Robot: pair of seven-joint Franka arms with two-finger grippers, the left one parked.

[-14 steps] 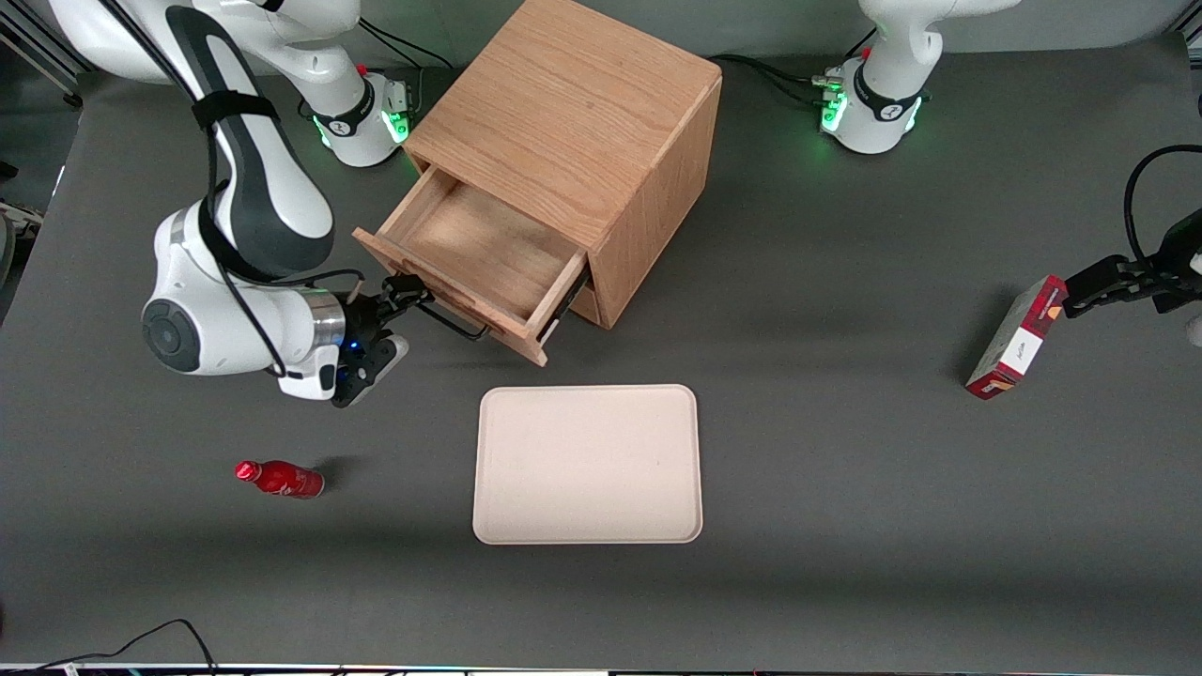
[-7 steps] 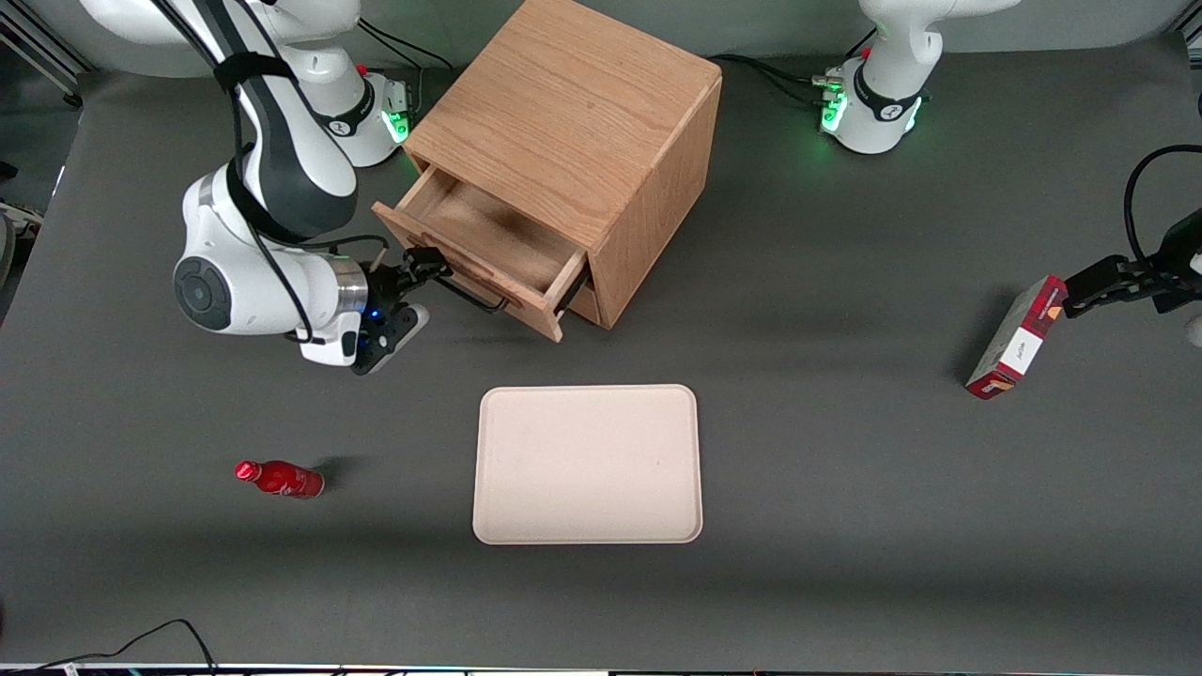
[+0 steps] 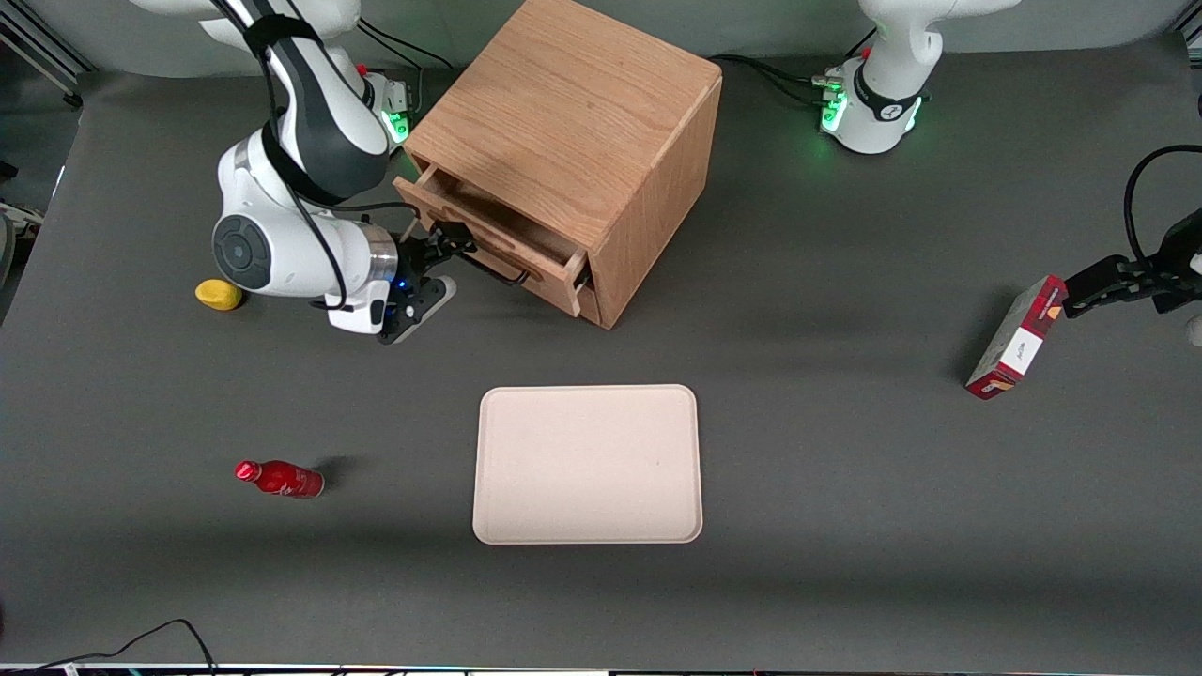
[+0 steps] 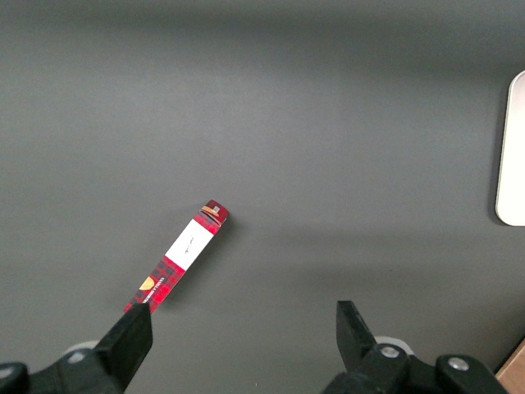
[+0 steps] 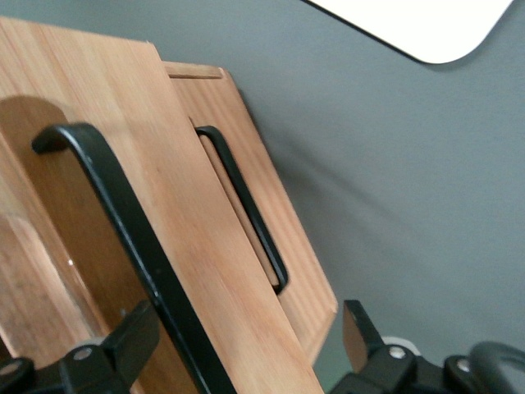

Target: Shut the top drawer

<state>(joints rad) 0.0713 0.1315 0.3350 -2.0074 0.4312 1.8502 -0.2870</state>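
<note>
The light oak cabinet (image 3: pixel 563 103) stands at the back of the table. Its top drawer (image 3: pixel 502 242) sticks out a short way, with only a narrow strip of its inside showing. My right gripper (image 3: pixel 449 246) is at the drawer front, by the end of the thin black handle (image 3: pixel 498 272) toward the working arm. In the right wrist view the gripper (image 5: pixel 244 332) is open, with the drawer front (image 5: pixel 189 238) and its black bar handle (image 5: pixel 123 213) between the fingers. The lower drawer front (image 5: pixel 287 246) with its own handle (image 5: pixel 246 213) is shut.
A beige tray (image 3: pixel 588 464) lies nearer the front camera than the cabinet. A red bottle (image 3: pixel 280 478) and a yellow fruit (image 3: pixel 218 294) lie toward the working arm's end. A red box (image 3: pixel 1016 338) stands toward the parked arm's end, also in the left wrist view (image 4: pixel 179 256).
The gripper has moved toward the cabinet with the drawer front, and the drawer has slid most of the way in. The arm has uncovered the yellow fruit.
</note>
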